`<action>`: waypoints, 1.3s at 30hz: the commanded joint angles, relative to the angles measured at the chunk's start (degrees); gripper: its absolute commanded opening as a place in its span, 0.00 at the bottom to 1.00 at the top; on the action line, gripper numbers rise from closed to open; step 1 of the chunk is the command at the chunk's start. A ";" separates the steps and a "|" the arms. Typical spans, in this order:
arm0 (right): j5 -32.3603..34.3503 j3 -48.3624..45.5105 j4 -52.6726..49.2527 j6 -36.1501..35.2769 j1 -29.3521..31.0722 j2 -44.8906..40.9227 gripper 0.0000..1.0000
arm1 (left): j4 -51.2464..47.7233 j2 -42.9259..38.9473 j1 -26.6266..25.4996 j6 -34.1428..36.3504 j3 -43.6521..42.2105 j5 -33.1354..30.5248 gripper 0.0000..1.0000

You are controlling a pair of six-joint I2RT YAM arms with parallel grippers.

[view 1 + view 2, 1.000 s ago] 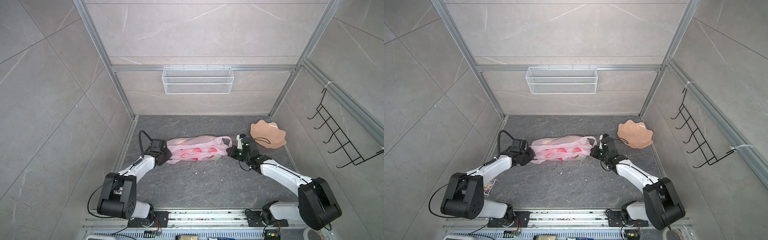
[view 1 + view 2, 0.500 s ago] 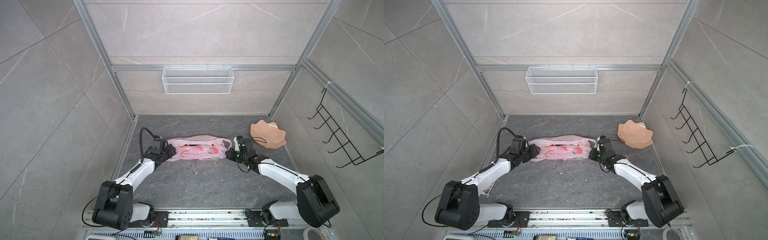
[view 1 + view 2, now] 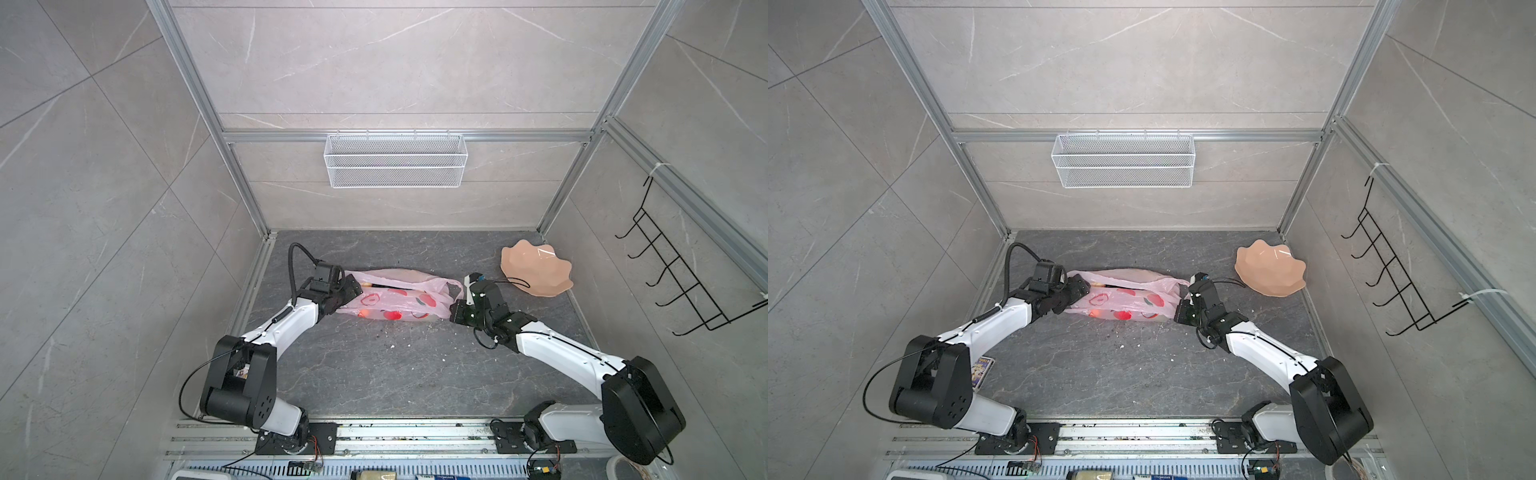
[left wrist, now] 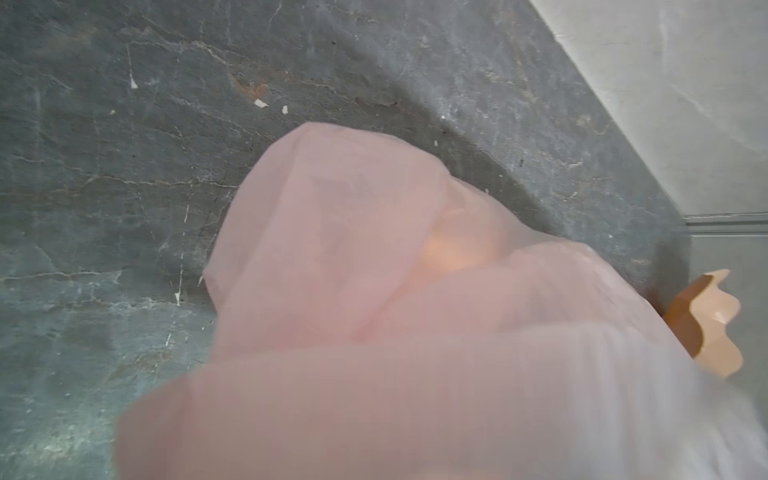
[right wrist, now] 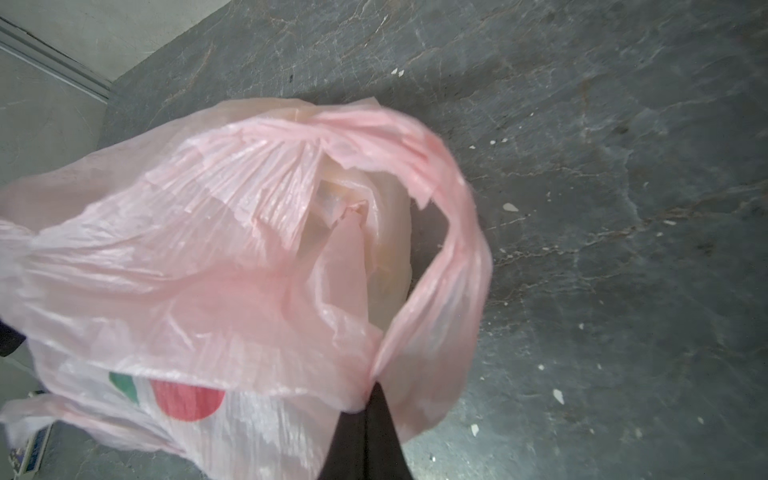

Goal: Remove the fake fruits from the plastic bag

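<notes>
The plastic bag point(image 3: 399, 299), pale pink with red fruit prints, lies stretched on the dark floor between my two grippers in both top views. Fake fruits show through its film and its narrow open mouth: an orange glow point(image 4: 453, 249), an orange-red round point(image 3: 364, 313) and a cream lump point(image 5: 386, 257) inside the mouth. My left gripper point(image 3: 347, 293) sits at the bag's left end with its fingers spread around the film, which covers the left wrist view. My right gripper point(image 5: 372, 399) is shut on a twisted loop handle point(image 5: 449, 249) at the bag's right end point(image 3: 1179, 307).
A peach scalloped plate point(image 3: 536, 270) leans at the back right corner, close behind my right wrist. A white wire basket point(image 3: 395, 160) hangs on the back wall and a black hook rack point(image 3: 681, 274) on the right wall. A printed card point(image 3: 982, 372) lies by the left arm's base.
My left gripper has opened from a shut grip on the bag's left end and pushed a little rightward into it. The bag has slumped lower. The right gripper has stayed shut on the handle.
</notes>
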 commanded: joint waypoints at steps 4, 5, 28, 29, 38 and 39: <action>4.14 -1.41 -1.54 -1.20 0.31 -2.85 0.00 | -1.63 3.89 0.16 0.66 2.41 -2.16 0.78; 4.30 -1.42 -1.45 -1.03 0.28 -2.81 0.00 | -1.31 3.98 0.25 0.94 2.49 -2.09 0.74; -18.21 11.58 2.67 7.98 -13.16 12.65 0.05 | 12.37 -16.92 5.97 10.59 -17.27 4.05 0.00; -16.01 13.02 -0.19 5.64 -11.93 12.05 0.20 | 11.91 -16.80 5.05 11.75 -16.82 3.66 0.00; 20.56 19.73 -21.34 -15.07 2.70 4.75 0.79 | 10.10 -17.27 0.83 16.20 -14.97 0.68 0.00; 24.39 20.49 -22.12 -17.31 4.87 4.86 0.82 | 10.17 -17.67 0.63 16.49 -15.13 0.52 0.00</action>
